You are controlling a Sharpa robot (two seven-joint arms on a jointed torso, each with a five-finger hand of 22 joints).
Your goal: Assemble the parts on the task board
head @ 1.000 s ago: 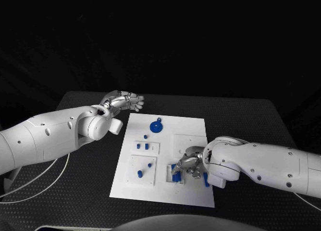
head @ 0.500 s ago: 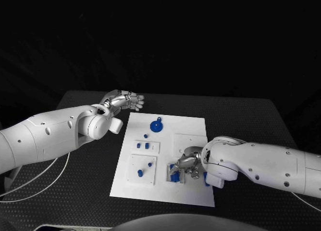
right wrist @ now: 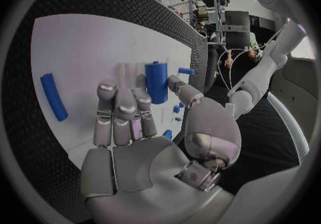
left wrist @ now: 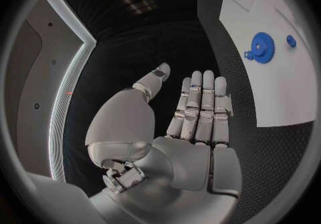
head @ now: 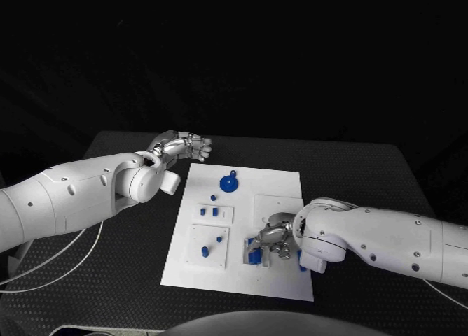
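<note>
The white task board [head: 264, 189] lies in the middle of the black table. My right hand [head: 274, 240] hangs low over its near right module. There a blue cylinder lies on its side, pinched between the thumb and a fingertip of the right hand [right wrist: 130, 112], while the other fingers stay stretched out. A blue bar [right wrist: 53, 96] lies flat on the board beside that hand. My left hand [head: 181, 147] hovers past the board's far left corner, holding nothing, its fingers [left wrist: 200, 101] straight. A blue gear [head: 227, 185] sits on the far part of the board.
Small blue pieces [head: 208, 211] stand in the middle left module, and another blue piece [head: 204, 250] in the near left one. Beside the gear [left wrist: 262, 50] lies a small blue knob [left wrist: 291, 40]. Bare black table surrounds the board.
My right hand has stayed at about the same height over the near right module. The left arm and the other parts have not moved.
</note>
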